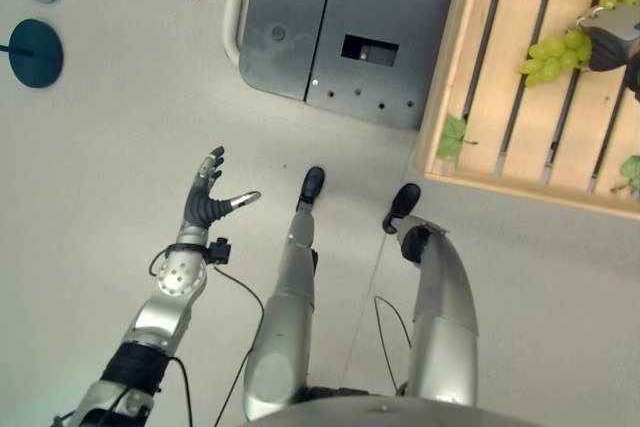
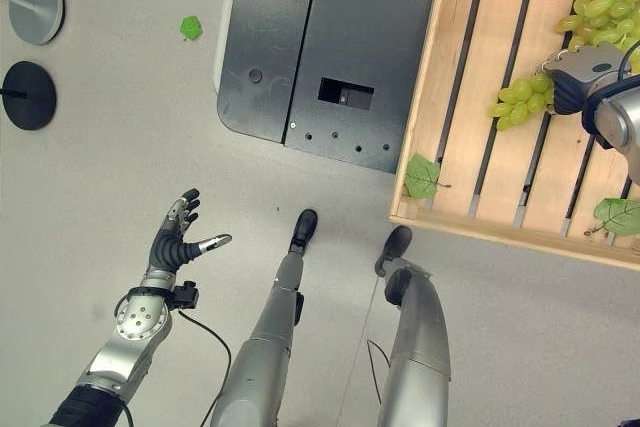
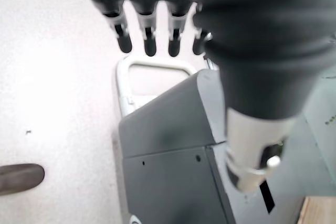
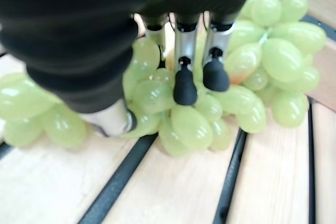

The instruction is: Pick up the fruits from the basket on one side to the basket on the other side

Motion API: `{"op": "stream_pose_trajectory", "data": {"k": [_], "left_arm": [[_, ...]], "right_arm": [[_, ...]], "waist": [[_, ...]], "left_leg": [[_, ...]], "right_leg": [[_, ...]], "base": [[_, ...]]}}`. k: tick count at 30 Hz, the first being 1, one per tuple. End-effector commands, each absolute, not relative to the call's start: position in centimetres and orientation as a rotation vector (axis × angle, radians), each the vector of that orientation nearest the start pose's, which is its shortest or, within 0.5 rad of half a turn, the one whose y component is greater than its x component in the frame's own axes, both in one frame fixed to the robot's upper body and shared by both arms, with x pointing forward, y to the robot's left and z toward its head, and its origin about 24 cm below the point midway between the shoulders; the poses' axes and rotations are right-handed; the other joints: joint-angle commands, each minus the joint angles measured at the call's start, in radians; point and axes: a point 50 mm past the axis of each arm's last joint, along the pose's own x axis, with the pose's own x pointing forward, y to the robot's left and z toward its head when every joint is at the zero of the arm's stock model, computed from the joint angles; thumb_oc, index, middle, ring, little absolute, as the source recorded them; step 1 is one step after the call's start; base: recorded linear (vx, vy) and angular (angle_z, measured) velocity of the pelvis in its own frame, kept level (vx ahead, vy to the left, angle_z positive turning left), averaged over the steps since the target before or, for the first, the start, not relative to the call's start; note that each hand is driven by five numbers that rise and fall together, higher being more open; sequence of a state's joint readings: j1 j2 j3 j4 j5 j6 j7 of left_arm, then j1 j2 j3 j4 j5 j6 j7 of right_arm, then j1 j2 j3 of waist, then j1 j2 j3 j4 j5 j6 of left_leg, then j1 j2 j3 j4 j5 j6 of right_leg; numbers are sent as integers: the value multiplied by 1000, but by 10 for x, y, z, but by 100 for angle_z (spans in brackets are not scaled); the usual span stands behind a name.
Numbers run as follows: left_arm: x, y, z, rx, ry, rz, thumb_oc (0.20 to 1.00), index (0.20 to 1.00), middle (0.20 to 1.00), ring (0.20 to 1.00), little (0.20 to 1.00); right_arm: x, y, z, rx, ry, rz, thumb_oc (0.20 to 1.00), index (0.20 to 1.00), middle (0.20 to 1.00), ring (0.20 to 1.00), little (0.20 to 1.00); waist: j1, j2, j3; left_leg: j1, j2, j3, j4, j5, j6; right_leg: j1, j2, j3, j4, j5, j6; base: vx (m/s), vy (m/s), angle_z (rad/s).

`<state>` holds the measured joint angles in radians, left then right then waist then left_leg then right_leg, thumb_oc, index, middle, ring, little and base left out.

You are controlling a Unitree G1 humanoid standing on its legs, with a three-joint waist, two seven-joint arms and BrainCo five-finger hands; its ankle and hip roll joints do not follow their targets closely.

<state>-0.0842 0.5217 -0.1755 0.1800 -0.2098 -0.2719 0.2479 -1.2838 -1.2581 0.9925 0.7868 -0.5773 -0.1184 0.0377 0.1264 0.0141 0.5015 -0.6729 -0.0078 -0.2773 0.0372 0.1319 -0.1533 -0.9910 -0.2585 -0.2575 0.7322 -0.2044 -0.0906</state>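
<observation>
A bunch of green grapes (image 2: 518, 99) lies on the slats of a pale wooden crate (image 2: 468, 107) at the upper right, with a second bunch (image 2: 602, 5) further back. My right hand (image 2: 582, 71) sits on the nearer bunch. Its fingers (image 4: 185, 85) and thumb (image 4: 113, 119) curl onto the grapes (image 4: 190, 124), which rest on the slats. My left hand (image 2: 174, 239) hangs over the bare floor at the lower left, its fingers (image 3: 149, 40) spread and holding nothing.
A grey metal cart stands under the crate, its top showing to the left. Green leaves (image 2: 421, 177) (image 2: 618, 215) lie in the crate's near side. Another leaf (image 2: 191, 27) and round stand feet (image 2: 28, 95) are on the floor at the far left.
</observation>
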Motion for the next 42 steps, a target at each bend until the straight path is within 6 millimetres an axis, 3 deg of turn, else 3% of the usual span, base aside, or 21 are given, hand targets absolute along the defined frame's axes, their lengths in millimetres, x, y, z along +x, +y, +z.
{"op": "stream_pose_trajectory", "data": {"k": [1,11,12,13,16,20,27,34,37,42], "left_arm": [[260,233,71,300,-217,125,1000,1000,1000,1000,1000],[253,243,72,339,-208,127,1000,1000,1000,1000,1000],[252,245,71,342,-205,124,1000,1000,1000,1000,1000],[253,246,73,339,-213,128,1000,1000,1000,1000,1000],[251,250,73,347,-211,128,1000,1000,1000,1000,1000],[248,257,70,361,-192,130,1000,1000,1000,1000,1000],[248,265,68,385,-172,126,1000,1000,1000,1000,1000],[247,270,64,381,-147,138,1000,1000,1000,1000,1000],[246,273,61,392,-131,135,1000,1000,1000,1000,1000],[245,279,58,414,-101,139,1000,1000,1000,1000,1000]], "right_arm": [[349,-343,269,-2095,171,-83,200,200,200,200,200],[344,-301,318,-1722,-283,-185,200,200,200,200,200],[341,-299,322,-1644,-326,-188,200,200,200,200,200],[337,-296,332,-1537,-398,-209,200,200,200,200,200],[327,-300,336,-1313,-490,-220,200,200,200,200,200],[313,-306,331,-1108,-560,-205,200,200,200,200,200],[303,-311,321,-1044,-583,-198,200,200,200,200,200],[299,-312,316,-829,-632,-185,200,200,200,200,200],[298,-313,309,-634,-663,-165,200,200,200,200,200],[296,-304,301,-489,-693,-88,200,200,200,200,200]], "waist": [[-38,10,19],[-48,-17,19],[-50,-22,19],[-53,-23,19],[-57,-31,19],[-63,-45,19],[-64,-57,16],[-72,-61,-45],[-77,-59,-77],[-85,-57,-133]], "left_leg": [[138,47,-11,-110,1,12],[231,52,3,-118,-5,12],[246,54,4,-119,-7,13],[234,53,4,-110,9,13],[280,53,6,-109,1,15],[347,52,9,-109,-12,20],[455,53,13,-112,-30,23],[497,56,22,-116,-45,26],[520,60,31,-116,-55,29],[552,64,43,-112,-67,36]], "right_leg": [[20,3,32,47,-60,185],[132,7,22,-7,-31,189],[152,9,20,-17,-28,190],[160,12,11,-48,16,184],[224,20,4,-77,28,189],[310,23,-1,-109,35,195],[451,40,-15,-168,53,206],[528,57,-26,-234,72,213],[562,69,-21,-267,84,218],[630,83,-19,-335,111,225]], "base": [[-13,39,1],[-9,47,0],[-84,98,-2],[-72,90,-2],[-17,57,-2],[35,53,-4],[37,35,-3],[42,20,0],[55,43,-4],[67,46,-9]]}}
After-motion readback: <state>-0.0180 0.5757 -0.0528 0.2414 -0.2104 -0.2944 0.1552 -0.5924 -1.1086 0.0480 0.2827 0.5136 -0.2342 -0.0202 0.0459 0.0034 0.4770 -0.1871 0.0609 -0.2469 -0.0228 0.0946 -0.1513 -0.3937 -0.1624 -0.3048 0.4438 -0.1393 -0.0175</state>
